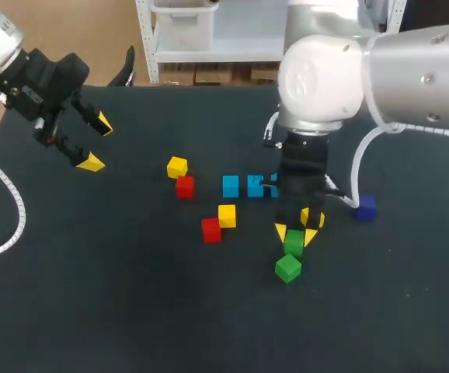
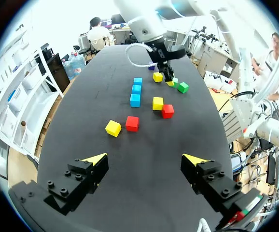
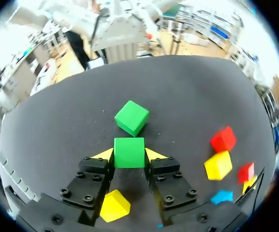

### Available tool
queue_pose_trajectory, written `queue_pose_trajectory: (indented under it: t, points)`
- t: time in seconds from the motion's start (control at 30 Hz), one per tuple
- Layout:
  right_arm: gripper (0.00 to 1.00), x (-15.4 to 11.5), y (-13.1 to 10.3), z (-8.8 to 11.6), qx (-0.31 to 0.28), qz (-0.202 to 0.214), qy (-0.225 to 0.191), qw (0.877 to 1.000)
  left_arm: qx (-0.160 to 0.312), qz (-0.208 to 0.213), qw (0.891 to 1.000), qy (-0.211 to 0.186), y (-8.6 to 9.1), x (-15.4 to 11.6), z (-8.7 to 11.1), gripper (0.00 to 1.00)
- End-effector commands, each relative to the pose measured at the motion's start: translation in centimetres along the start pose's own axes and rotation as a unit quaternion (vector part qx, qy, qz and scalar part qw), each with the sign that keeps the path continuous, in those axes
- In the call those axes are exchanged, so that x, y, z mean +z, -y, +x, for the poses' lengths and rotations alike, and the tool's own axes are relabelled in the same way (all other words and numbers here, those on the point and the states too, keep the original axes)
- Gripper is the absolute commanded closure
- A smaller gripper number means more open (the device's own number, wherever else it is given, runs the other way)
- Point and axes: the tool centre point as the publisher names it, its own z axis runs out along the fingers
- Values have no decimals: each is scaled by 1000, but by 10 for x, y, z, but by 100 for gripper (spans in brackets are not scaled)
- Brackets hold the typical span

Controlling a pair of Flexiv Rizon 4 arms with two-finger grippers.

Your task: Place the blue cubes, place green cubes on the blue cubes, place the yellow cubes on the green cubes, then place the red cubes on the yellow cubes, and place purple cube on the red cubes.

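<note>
My right gripper [image 3: 129,155] is shut on a green cube [image 3: 129,152] [image 1: 293,242] on the dark table, its yellow tips pressed to two sides. A second green cube [image 3: 132,117] [image 1: 288,268] lies tilted just ahead of it. One yellow cube [image 3: 114,205] sits under the fingers' base. Three blue cubes form a row [image 1: 231,186] [image 1: 255,186], the third partly hidden behind the right arm. Two yellow cubes [image 1: 177,167] [image 1: 226,215] and two red cubes [image 1: 185,186] [image 1: 211,230] lie left of it. My left gripper [image 1: 96,142] [image 2: 146,159] hangs open above the table's far left.
A purple cube [image 1: 365,207] rests to the right of my right arm, by its white cable [image 1: 356,183]. The table's back edge [image 1: 209,85] runs behind the cubes.
</note>
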Motion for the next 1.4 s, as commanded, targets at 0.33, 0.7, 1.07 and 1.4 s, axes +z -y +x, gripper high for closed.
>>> queue_pose_trajectory:
  t: [0.33, 0.7, 1.07, 1.4]
  points:
    - [100, -33, 28, 0, 237, 154, -5, 959, 2, -1, 1000, 2, 0, 0, 1, 0]
    - [100, -67, 51, 9, 405, 226, -41, 885, 2, -1, 1000, 2, 0, 0, 1, 0]
    - [100, -72, 50, 35, 513, 324, 10, 795, 2, -1, 1000, 2, 0, 0, 1, 0]
    - [100, -75, 51, 55, 537, 375, 18, 756, 2, -1, 1000, 2, 0, 0, 1, 0]
